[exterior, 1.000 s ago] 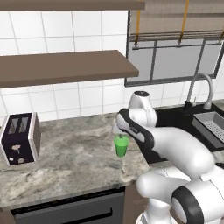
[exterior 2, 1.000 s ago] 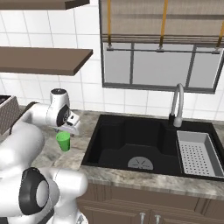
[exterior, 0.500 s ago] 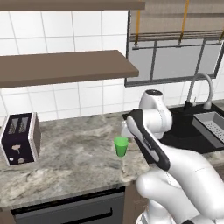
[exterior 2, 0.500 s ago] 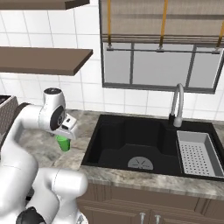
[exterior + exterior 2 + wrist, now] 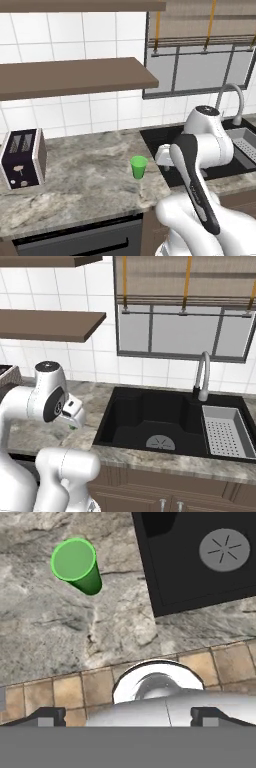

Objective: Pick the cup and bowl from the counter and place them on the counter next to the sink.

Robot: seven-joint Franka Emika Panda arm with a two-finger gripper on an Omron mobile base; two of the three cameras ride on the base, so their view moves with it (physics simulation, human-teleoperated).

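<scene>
The green cup [image 5: 139, 166] stands upright on the marbled counter [image 5: 85, 185], a short way left of the black sink [image 5: 165, 137]. My gripper [image 5: 162, 160] hangs to the cup's right, over the sink's left rim, apart from the cup. In the hand view the cup [image 5: 77, 564] lies upper left and the sink corner [image 5: 200, 557] upper right. There the gripper [image 5: 127, 717] is open, its dark fingertips [image 5: 46, 716] far apart with nothing between them. In the right base view the hand [image 5: 73, 409] covers most of the cup. The bowl is out of view.
A dark toaster [image 5: 22, 159] stands at the counter's far left under a brown shelf [image 5: 75, 75]. The silver faucet [image 5: 202, 375] and the grey perforated rack [image 5: 225, 431] sit at the sink's right side. The counter's front edge [image 5: 150, 657] drops to a tiled floor.
The hand has swung right, from above the cup to the sink's left rim. The cup has stayed in the same spot on the counter.
</scene>
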